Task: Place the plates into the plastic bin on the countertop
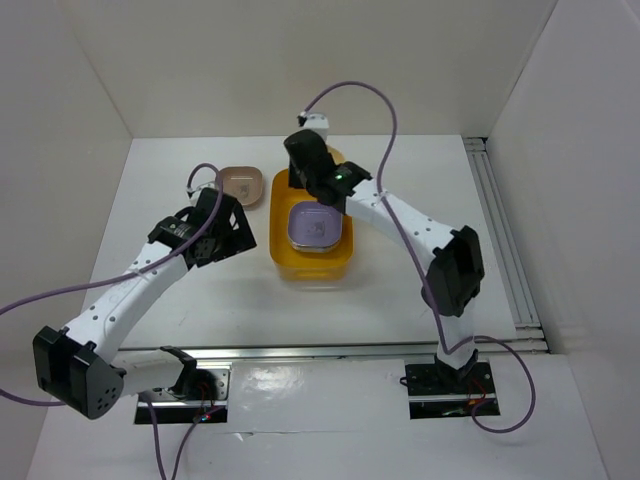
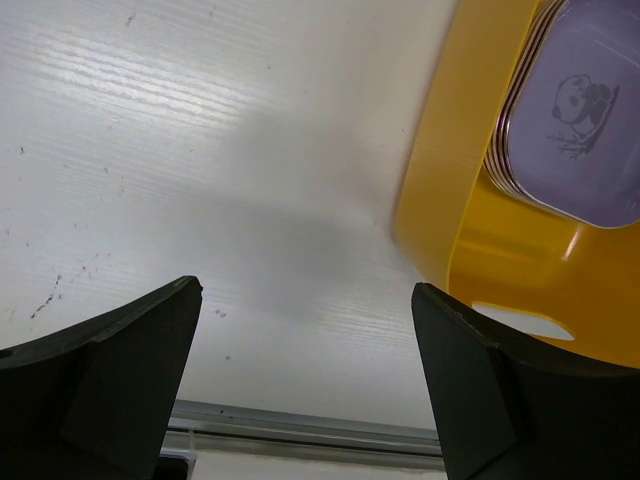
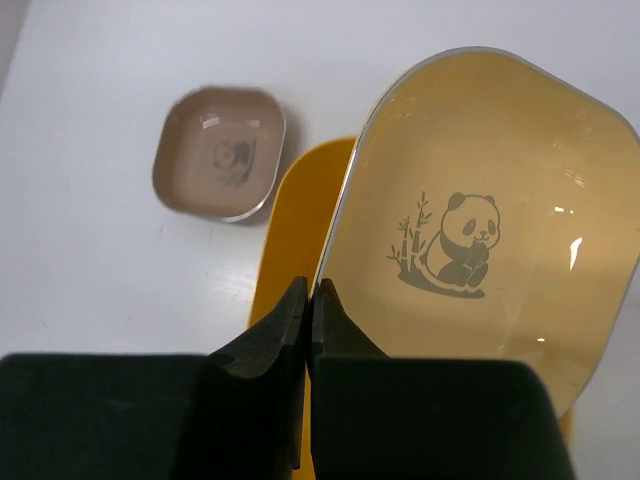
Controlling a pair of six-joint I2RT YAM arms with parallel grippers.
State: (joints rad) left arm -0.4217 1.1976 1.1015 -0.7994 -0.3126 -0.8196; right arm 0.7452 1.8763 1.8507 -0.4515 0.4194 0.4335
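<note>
Right now the right tool is clenched on the rim of the yellow plate, its two fingers pressed together with the plate's edge pinched between them. The plate stands tilted in that grasp, its hollow face turned toward the wrist camera, and a panda picture shows at its centre. From above, this tool hangs over the far end of the plastic bin; how high the plate is above the bin I cannot tell.

The bin rests on the white tabletop between the two arms, its long side running away from the bases. Inside it lies the lavender plate, face up. The left wrist view shows it as the top of a stack, with several rims showing beneath its edge. A handle slot is cut in the bin wall below them.

The brown-pink plate sits face up on the tabletop just beside the bin's far left corner, with a sliver of white between the two.

The left tool is released, its jaws spread wide with nothing between them. It is over bare tabletop just beside the bin's left wall.
</note>
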